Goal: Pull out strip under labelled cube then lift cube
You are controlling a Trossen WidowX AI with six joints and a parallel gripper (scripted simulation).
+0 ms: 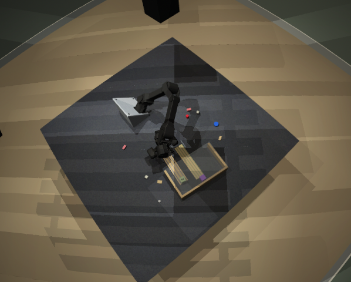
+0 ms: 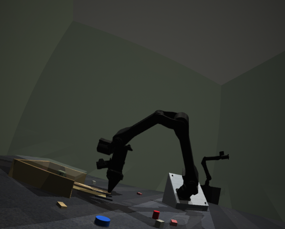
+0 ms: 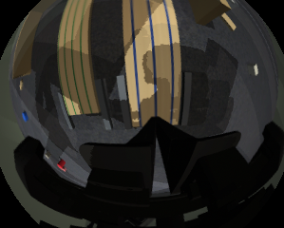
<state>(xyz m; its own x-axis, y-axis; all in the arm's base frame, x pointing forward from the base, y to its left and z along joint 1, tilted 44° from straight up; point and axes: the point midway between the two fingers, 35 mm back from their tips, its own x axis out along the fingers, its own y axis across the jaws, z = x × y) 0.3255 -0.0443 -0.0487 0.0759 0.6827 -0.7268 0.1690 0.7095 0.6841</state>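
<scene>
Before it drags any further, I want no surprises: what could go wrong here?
The end effector is shut, pressing on the strip's near end, not gripping, so it may slip off. The labelled cube could slide off or snag inside the box. The neighbouring strip, bearing a purple cube, lies close.

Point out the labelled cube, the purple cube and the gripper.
labelled cube (image 1: 182, 179), top view, its top face.
purple cube (image 1: 202, 177), top view, its top face.
gripper (image 2: 110, 189), exterior view, the closed fingertips on the strip end.
</scene>
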